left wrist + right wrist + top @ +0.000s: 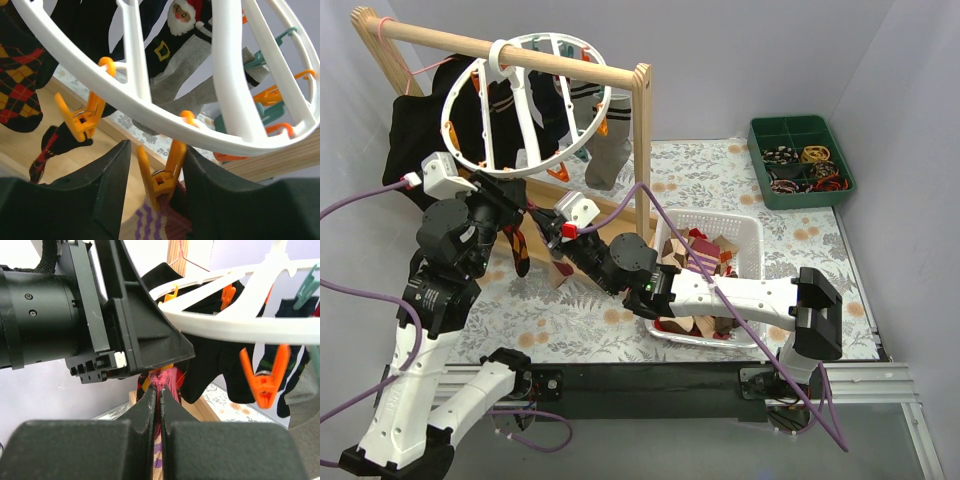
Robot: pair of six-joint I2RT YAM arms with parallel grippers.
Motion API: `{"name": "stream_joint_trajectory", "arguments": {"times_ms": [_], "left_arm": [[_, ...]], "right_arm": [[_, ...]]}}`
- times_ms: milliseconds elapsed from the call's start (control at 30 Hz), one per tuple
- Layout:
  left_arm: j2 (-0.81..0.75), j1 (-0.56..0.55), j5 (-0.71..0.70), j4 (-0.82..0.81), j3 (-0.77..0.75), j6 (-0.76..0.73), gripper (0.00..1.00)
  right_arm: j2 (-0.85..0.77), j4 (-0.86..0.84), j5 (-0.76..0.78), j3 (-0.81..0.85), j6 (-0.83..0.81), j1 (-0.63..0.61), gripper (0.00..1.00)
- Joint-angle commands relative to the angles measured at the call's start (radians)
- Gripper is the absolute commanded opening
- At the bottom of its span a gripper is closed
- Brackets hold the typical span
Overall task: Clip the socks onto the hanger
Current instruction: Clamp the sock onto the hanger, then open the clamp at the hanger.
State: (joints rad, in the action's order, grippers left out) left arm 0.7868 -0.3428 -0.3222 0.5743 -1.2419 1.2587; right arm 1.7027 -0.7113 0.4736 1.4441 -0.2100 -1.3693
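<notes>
Gripping maroon, purple-striped sock (164, 377): right pincer (160, 401); left pincer (156, 150) narrow around orange clothespin (159, 176).

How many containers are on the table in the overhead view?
2: a white basket right of centre toward the near edge, and a green tray in the far right corner. More could be out of sight.

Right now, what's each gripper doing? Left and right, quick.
Left gripper: partly open around an orange clothespin.
Right gripper: closed, holding the maroon striped sock.
</notes>
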Motion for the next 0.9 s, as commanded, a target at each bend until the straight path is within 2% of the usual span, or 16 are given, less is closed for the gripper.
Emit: {"name": "stream_joint_trajectory", "arguments": {"times_ms": [0, 33, 67, 200, 367, 600, 633, 733, 867], "left_arm": [[-0.023, -0.002, -0.008, 0.039, -0.001, 0.001, 0.5], [-0.024, -0.002, -0.009, 0.047, -0.005, -0.001, 0.59], [-0.026, -0.002, -0.012, 0.052, -0.011, 0.001, 0.62], [-0.026, -0.002, -0.021, 0.088, -0.05, -0.001, 0.74], [-0.034, -0.001, -0.034, 0.153, -0.125, -0.015, 0.76], [-0.038, -0.002, 0.032, 0.269, -0.209, -0.031, 0.76], [-0.038, -0.001, 0.078, 0.288, -0.214, -0.038, 0.76], [-0.046, -0.001, 0.175, 0.295, -0.209, -0.065, 0.76], [-0.058, -0.002, 0.403, 0.266, -0.192, -0.074, 0.76]], "right_arm": [[-0.012, -0.079, -0.009, 0.027, 0.015, -0.007, 0.01], [-0.012, -0.079, -0.012, 0.027, 0.015, -0.007, 0.01], [-0.014, -0.079, -0.015, 0.027, 0.015, -0.007, 0.01], [-0.028, -0.08, -0.029, 0.018, 0.02, -0.007, 0.19], [-0.092, -0.077, -0.03, -0.043, 0.02, -0.008, 0.43], [-0.256, 0.008, -0.001, -0.22, 0.018, -0.008, 0.64], [-0.276, 0.027, 0.017, -0.262, 0.02, -0.008, 0.69], [-0.35, 0.111, 0.066, -0.345, 0.038, -0.008, 0.75], [-0.455, 0.211, 0.111, -0.45, 0.093, -0.007, 0.78]]}}
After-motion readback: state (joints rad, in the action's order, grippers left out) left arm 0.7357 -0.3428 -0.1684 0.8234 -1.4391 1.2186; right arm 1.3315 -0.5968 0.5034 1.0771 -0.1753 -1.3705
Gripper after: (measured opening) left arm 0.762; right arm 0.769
